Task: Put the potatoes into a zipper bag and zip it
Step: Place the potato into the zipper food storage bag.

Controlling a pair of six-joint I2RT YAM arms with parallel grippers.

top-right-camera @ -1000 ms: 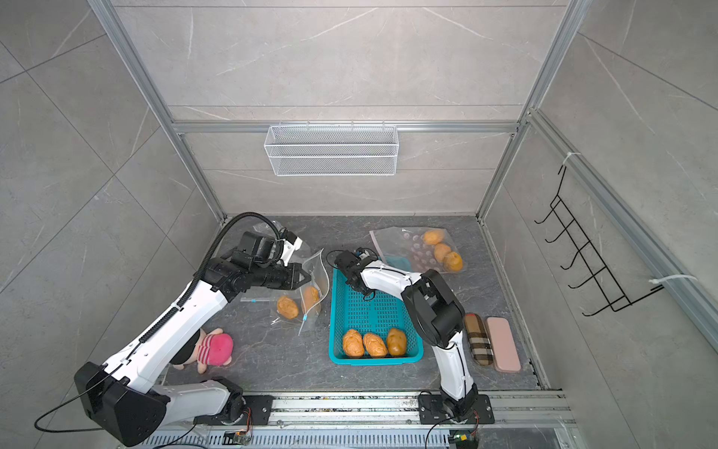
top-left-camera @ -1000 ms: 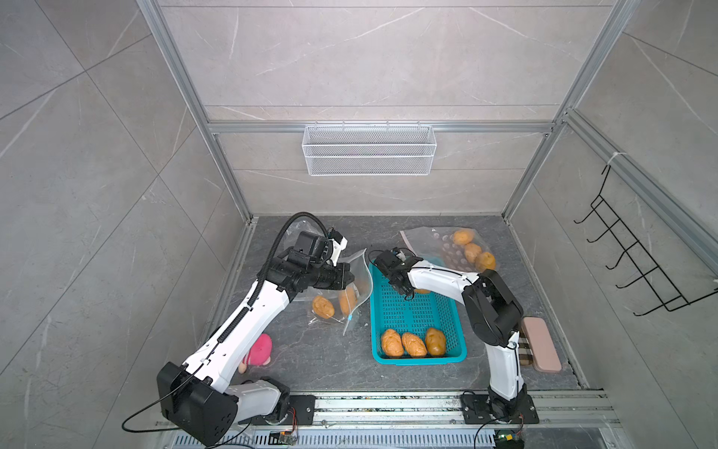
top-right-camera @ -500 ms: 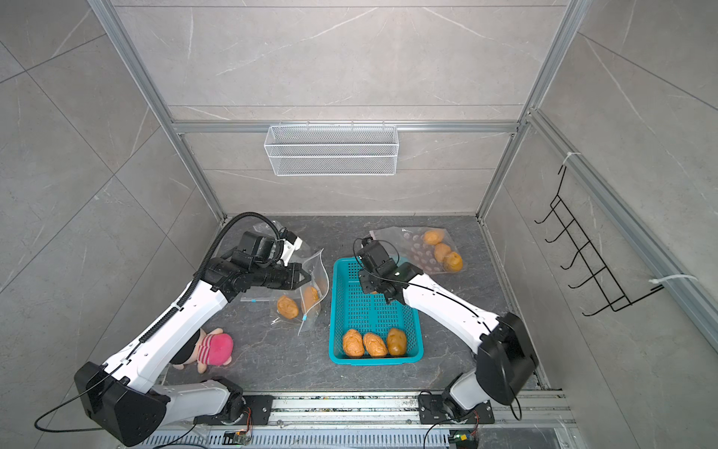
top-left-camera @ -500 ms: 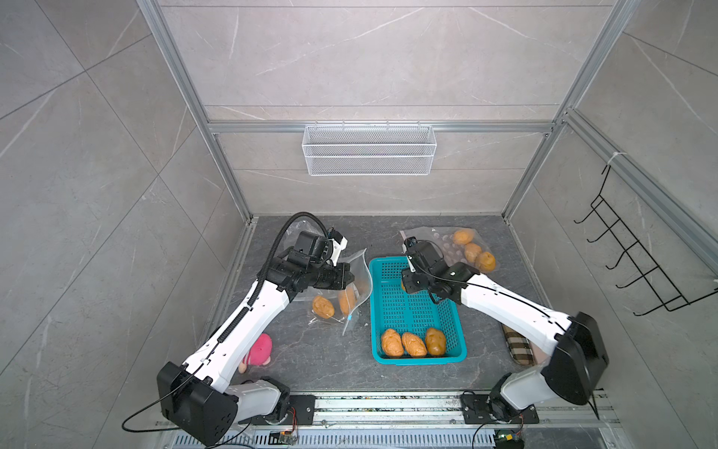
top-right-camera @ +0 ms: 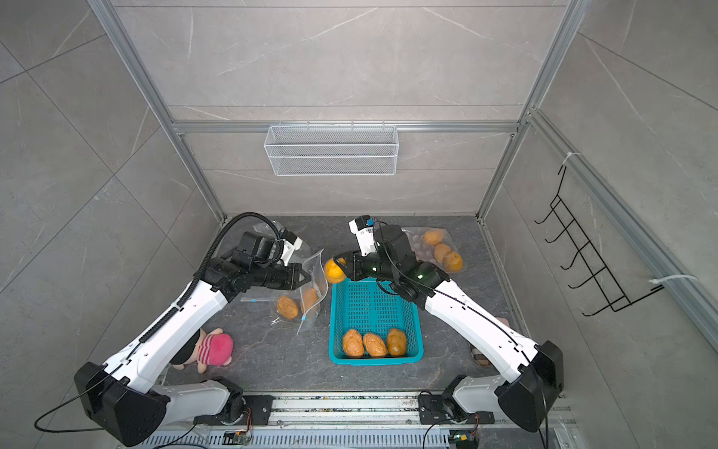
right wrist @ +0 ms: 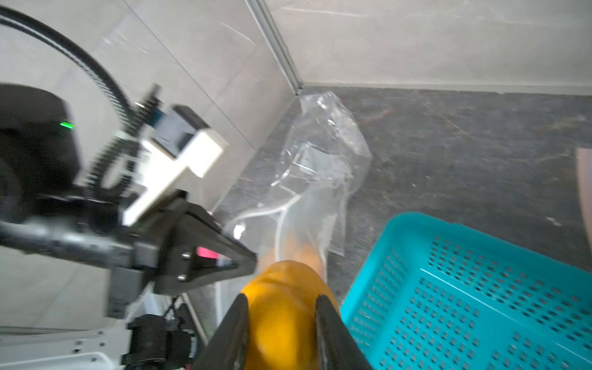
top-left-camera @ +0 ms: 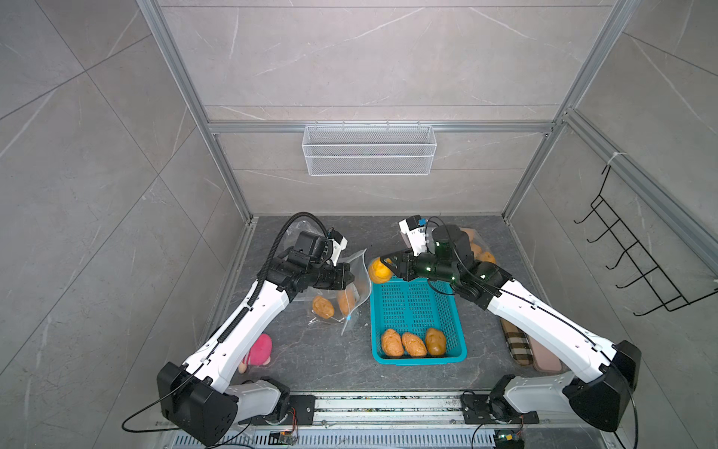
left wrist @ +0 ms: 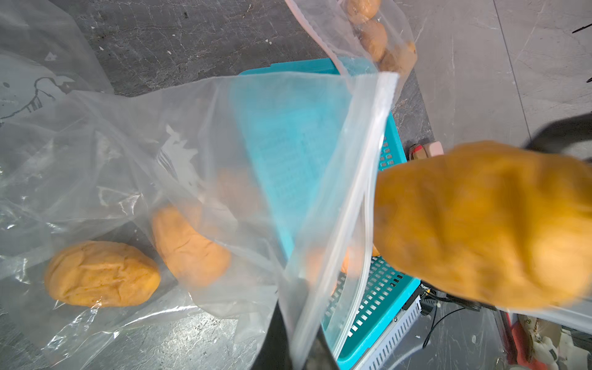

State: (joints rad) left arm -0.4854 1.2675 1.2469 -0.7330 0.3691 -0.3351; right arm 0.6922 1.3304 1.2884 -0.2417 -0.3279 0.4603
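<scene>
Holding a potato at the zipper bag in a top view: right gripper clamps its middle, left gripper pinches the rim.
Left wrist: the limp bag holds two potatoes. Right wrist: the glossy skin looks slick, so a mid-body grip suits.

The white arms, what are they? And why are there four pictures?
They are two robot arms. Each ends in a pincher called an end effector. Two pictures look down from above, almost the same view. The other two come from little cameras on the arms' wrists. The left end effector pinches the edge of a clear zipper bag and holds it up; two potatoes lie inside. The right end effector grips one orange potato right beside the bag's raised edge. On the grey surface sit a teal basket with three potatoes, another bag of potatoes at the back, and a pink plush toy.
</scene>
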